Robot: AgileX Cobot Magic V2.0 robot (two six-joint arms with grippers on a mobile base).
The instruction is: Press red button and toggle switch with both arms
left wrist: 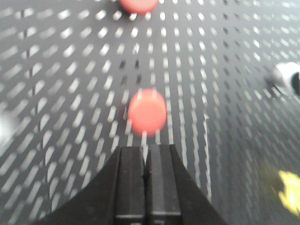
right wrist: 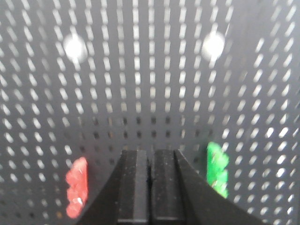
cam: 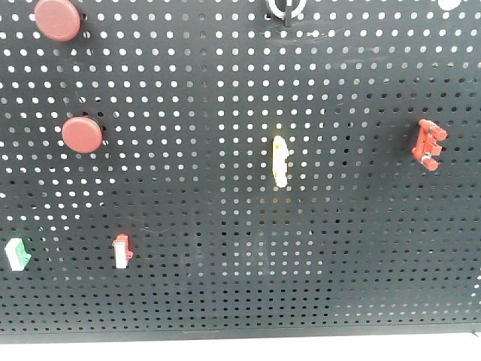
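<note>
Plainly, found the left gripper (left wrist: 145, 149) pinched closed, aimed at 1 red button (left wrist: 146, 111) just ahead; right gripper (right wrist: 150, 152) likewise closed, facing the pegboard (right wrist: 140, 70). Counted 2 red buttons, 1 toggle switch (cam: 284, 9) at the board's top edge.

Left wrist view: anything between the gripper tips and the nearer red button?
Nothing. In the left wrist view only a short strip of bare perforated panel separates the left gripper, jaws together, from the red button.

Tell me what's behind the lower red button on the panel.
Only the black pegboard shows behind the lower red button. The button's own cap covers how it is mounted, so that cannot be seen. The left gripper, jaws shut, points at it.
</note>
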